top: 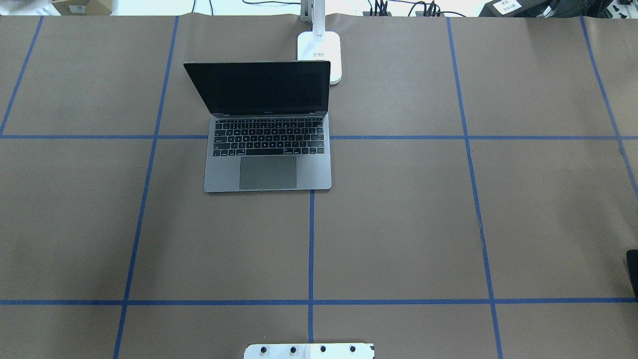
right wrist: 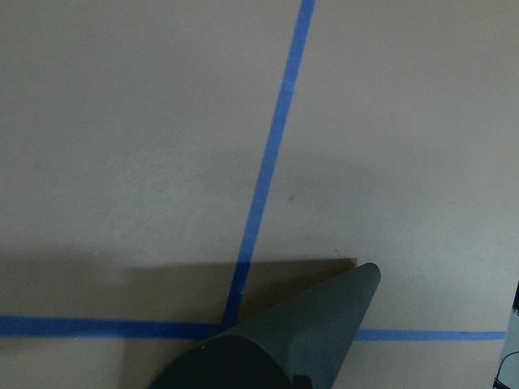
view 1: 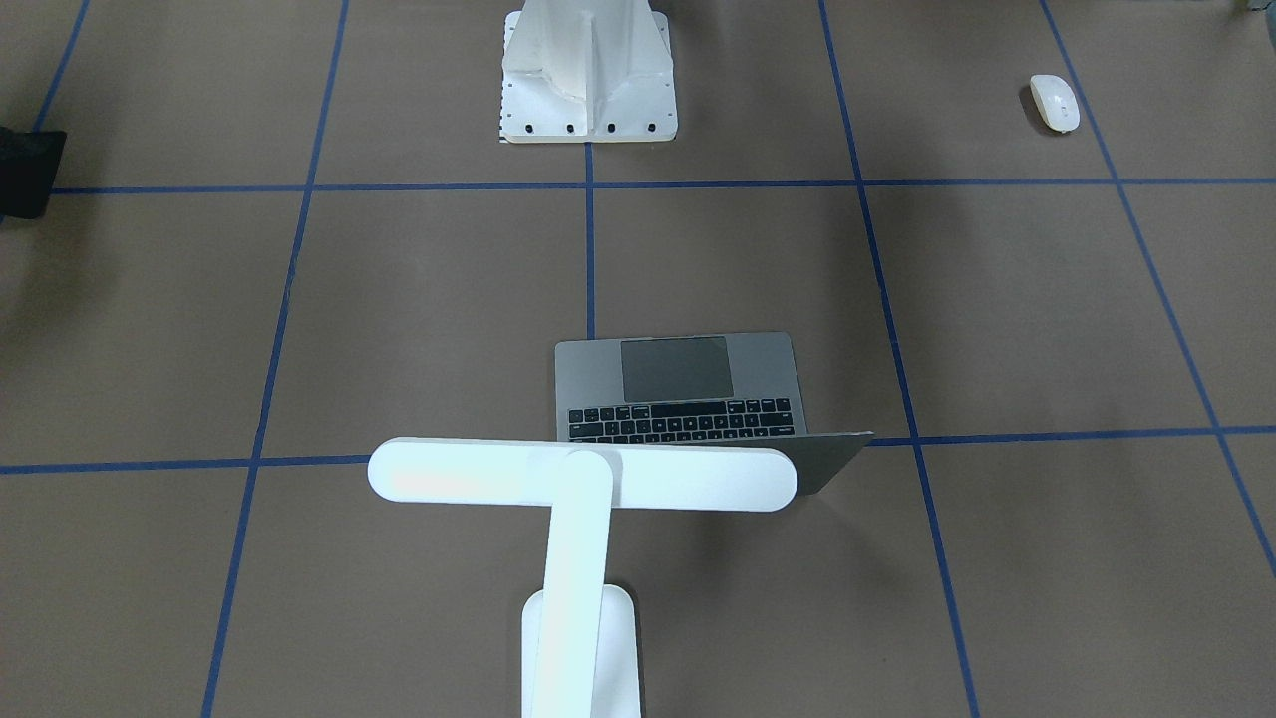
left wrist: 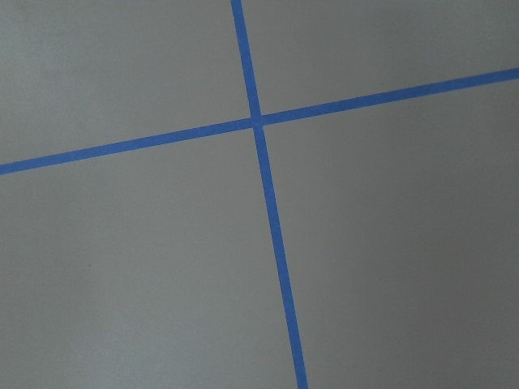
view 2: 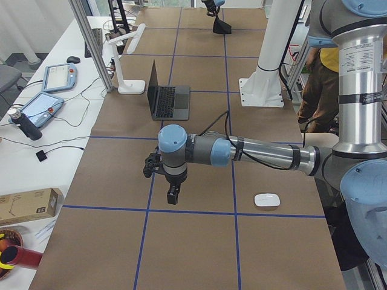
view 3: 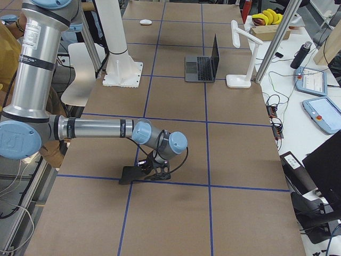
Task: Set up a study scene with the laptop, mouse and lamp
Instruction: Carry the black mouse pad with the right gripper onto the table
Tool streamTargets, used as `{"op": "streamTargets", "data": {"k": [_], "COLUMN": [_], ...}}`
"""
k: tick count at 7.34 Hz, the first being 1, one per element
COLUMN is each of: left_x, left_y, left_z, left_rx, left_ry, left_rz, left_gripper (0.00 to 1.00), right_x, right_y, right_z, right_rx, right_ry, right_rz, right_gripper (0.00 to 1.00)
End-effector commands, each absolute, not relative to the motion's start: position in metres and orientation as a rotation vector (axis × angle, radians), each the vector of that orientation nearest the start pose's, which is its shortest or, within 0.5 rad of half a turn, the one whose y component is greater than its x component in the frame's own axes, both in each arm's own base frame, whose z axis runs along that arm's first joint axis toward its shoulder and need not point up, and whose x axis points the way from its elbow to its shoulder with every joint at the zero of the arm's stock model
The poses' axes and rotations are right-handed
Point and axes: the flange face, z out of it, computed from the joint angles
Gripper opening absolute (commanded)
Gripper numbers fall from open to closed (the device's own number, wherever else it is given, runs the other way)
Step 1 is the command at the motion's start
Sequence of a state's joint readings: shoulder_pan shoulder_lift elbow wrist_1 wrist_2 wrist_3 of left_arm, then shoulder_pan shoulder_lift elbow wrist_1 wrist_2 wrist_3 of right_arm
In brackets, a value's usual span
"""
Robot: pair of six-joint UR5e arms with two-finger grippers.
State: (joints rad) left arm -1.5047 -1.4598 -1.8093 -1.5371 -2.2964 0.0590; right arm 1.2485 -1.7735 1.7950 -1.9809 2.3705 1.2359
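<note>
The laptop [top: 266,149] stands open at the table's middle, with its keys and trackpad towards the robot. The lamp [view 1: 583,474] stands just behind the laptop, and its bar head hangs over the lid. The mouse [view 1: 1055,102] lies near the robot's left side, apart from both. My left gripper [view 2: 173,193] hangs over bare table, left of the mouse in that view; I cannot tell whether it is open or shut. My right gripper [view 3: 157,169] is low over the table at a black mat [view 3: 133,175]. The mat's corner [right wrist: 308,340] is raised and casts a shadow.
The white ribbed pedestal [view 1: 588,80] stands at the robot's side of the table. Blue tape lines cross the brown tabletop [top: 398,224]. A side bench with tablets [view 3: 319,101] and cables runs along the far edge, behind the lamp. A person stands by the pedestal [view 2: 317,84].
</note>
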Motion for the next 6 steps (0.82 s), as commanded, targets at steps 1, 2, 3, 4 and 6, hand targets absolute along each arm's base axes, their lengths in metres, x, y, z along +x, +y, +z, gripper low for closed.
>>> {"op": "streamTargets", "data": {"k": [1,2,3,4,6], "left_x": [-0.038,-0.037,-0.038,-0.038,-0.038], "left_y": [-0.451,-0.451,-0.451,-0.451,-0.451], "left_z": [0.602,0.602,0.603,0.604,0.605], "left_rx": [0.082,0.082,0.08,0.077,0.074], "left_ry": [0.726,0.728,0.726,0.726,0.726], "left_rz": [0.15,0.15,0.149,0.148,0.147], "left_gripper": [1.0,1.0,1.0,1.0,1.0], "right_x": [-0.086,-0.106,-0.134,-0.173,-0.231], "right_y": [-0.444,-0.471,-0.498,-0.512,-0.533], "right_z": [0.604,0.567,0.524,0.485,0.407], "right_rx": [-0.809,-0.818,-0.81,-0.811,-0.808], "right_ry": [-0.389,-0.43,-0.445,-0.434,-0.45], "right_rz": [1.114,1.159,1.202,1.234,1.292], "right_gripper": [0.0,0.0,0.0,0.0,0.0]}}
